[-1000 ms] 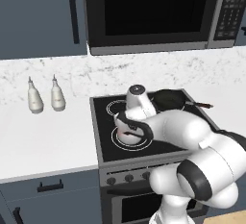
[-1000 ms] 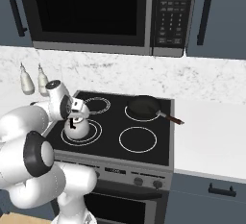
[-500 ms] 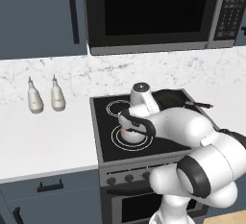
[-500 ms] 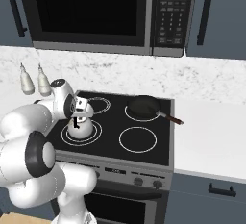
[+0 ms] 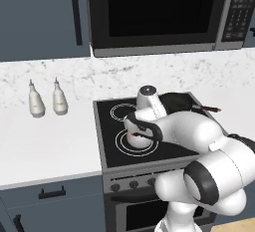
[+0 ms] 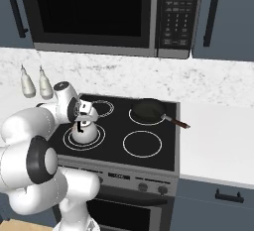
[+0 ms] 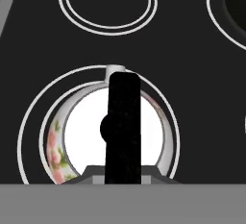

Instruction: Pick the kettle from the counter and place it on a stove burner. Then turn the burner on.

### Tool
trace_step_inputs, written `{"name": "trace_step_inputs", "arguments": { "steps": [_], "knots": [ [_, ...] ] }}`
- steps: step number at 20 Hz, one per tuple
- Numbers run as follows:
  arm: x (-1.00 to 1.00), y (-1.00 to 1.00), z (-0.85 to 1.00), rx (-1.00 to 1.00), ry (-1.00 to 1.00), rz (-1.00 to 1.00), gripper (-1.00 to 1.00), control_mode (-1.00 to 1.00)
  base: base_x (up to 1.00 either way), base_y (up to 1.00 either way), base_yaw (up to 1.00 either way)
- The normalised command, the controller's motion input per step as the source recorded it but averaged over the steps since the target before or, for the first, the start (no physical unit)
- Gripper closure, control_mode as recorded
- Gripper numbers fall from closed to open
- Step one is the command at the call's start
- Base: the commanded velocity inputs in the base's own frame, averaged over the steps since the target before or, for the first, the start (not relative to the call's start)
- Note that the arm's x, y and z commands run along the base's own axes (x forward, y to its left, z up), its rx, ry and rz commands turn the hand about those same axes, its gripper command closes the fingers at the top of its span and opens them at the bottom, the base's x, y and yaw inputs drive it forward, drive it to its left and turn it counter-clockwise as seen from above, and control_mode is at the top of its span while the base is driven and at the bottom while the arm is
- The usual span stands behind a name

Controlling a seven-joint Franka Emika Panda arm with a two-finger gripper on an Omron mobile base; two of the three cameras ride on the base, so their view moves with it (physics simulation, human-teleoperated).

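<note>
The kettle (image 6: 83, 132) now sits inside the stove burner (image 6: 68, 141) ring, farther right than a second ago, with the claw (image 6: 85, 116) clamped narrowly on its black handle (image 7: 124, 122), near the frying pan (image 6: 148, 111).

In the left base view the white arm covers most of the kettle (image 5: 138, 137), leaving a sliver of its body and dark handle; the arm also hides the front right part of the cooktop (image 5: 107, 141) and part of the frying pan (image 5: 179, 101); the microwave (image 5: 159, 12) is cut off at the top edge. In the hand view the kettle's (image 7: 72, 131) lower part is lost at the bottom edge; its black handle (image 7: 124, 127) hides most of the knob; the frying pan (image 7: 236, 2) is cut off at the upper right corner. In the right base view the bottles (image 6: 35, 82) are too small to show detail; whether the gripper (image 6: 85, 117) touches the handle cannot be told.
</note>
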Motion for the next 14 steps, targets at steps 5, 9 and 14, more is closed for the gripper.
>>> {"name": "trace_step_inputs", "arguments": {
  "steps": [5, 9, 14],
  "knots": [
    [0.00, 0.00, 0.00, 0.00, 0.00, 0.00, -1.00, -1.00, 0.00, 0.00, 0.00],
    [0.02, 0.00, 0.00, 0.00, 0.00, -0.01, -1.00, -1.00, 0.00, 0.00, 0.00],
    [0.01, 0.00, 0.00, 0.00, 0.00, -0.05, -1.00, -1.00, 0.00, 0.00, 0.00]
  ]
}}
